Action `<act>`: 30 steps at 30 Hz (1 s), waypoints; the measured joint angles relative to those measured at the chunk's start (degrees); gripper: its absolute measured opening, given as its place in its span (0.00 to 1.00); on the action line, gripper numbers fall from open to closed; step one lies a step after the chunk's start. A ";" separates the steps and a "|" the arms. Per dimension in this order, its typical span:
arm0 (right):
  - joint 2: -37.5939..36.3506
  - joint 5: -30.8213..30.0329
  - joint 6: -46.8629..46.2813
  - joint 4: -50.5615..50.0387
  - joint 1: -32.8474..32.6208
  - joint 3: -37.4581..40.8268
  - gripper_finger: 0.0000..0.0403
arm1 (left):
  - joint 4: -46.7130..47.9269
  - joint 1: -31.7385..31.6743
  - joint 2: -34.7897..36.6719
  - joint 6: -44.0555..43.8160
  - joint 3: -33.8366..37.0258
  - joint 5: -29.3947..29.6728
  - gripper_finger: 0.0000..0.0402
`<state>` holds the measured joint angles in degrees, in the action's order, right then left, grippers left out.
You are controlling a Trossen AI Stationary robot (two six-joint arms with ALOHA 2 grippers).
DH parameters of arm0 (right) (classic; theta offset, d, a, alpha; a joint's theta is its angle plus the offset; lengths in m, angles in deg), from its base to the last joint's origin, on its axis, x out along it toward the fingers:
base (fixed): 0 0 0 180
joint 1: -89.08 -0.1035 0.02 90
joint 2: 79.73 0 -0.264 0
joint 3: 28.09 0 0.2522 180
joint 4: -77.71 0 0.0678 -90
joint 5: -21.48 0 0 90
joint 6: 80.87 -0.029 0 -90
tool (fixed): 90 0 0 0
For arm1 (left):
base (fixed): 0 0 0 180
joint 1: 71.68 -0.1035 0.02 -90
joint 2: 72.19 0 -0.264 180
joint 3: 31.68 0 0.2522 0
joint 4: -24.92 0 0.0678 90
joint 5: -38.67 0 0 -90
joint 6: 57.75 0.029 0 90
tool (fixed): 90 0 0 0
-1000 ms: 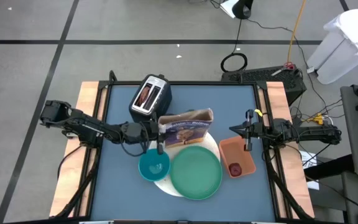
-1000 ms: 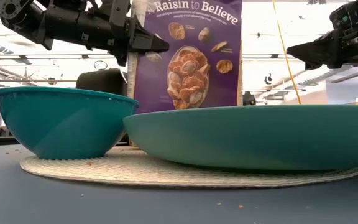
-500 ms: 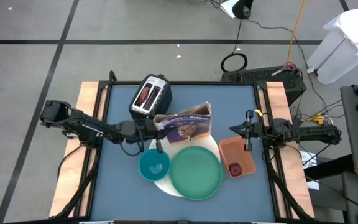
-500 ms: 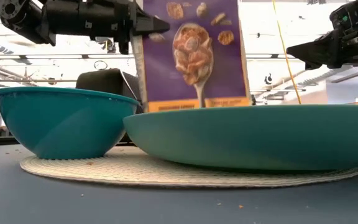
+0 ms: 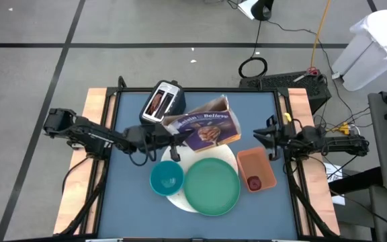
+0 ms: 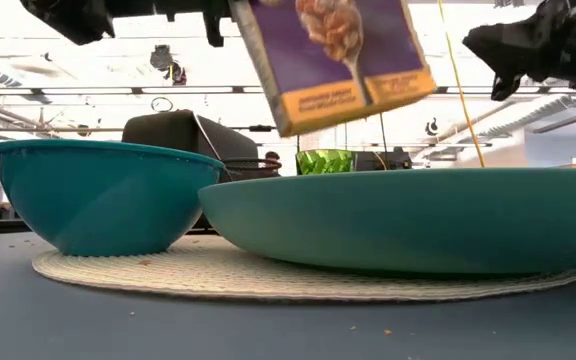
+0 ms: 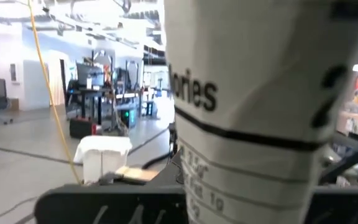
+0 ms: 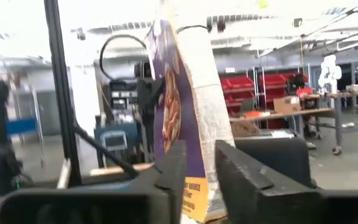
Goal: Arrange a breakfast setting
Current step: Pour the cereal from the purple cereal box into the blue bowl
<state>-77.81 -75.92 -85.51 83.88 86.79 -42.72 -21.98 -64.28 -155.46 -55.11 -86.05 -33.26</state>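
The small teal bowl (image 5: 166, 178) and large green plate (image 5: 211, 186) sit on the white round placemat (image 5: 179, 199) near six o'clock. Above them, the left gripper (image 5: 172, 138) clamps a tilted purple cereal box (image 5: 205, 126). At three o'clock, the right gripper (image 5: 266, 136) hangs slightly parted.

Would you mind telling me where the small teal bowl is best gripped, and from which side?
Pinch the rim of the small teal bowl from above, on the left arm's side: it sits upright, open-mouthed, and the large green plate crowds its other side.
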 joint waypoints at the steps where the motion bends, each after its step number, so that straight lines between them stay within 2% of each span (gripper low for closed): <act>1: 0.00 0.00 -0.80 0.46 -0.01 0.00 0.26 | 0.08 0.25 0.00 0.50 -0.85 0.02 0.03; 8: 0.02 -0.02 -8.21 1.28 0.00 0.00 0.59 | -0.05 2.00 0.00 4.93 -6.66 -0.05 0.03; 13: 0.25 0.11 -14.04 1.31 -0.01 0.00 0.74 | 0.04 2.66 0.00 6.71 -9.82 -0.04 0.03; 20: 6.31 3.61 -14.51 6.34 -0.08 0.00 0.76 | 0.57 2.64 0.02 6.46 -12.38 -0.04 0.03; 30: 23.86 4.71 -9.61 29.61 -0.10 0.00 0.75 | 0.46 2.42 0.02 6.28 -13.61 -0.07 0.03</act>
<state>-53.95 -71.21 -95.12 113.49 86.68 -42.72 -21.53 -61.86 -155.44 -48.83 -99.66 -33.33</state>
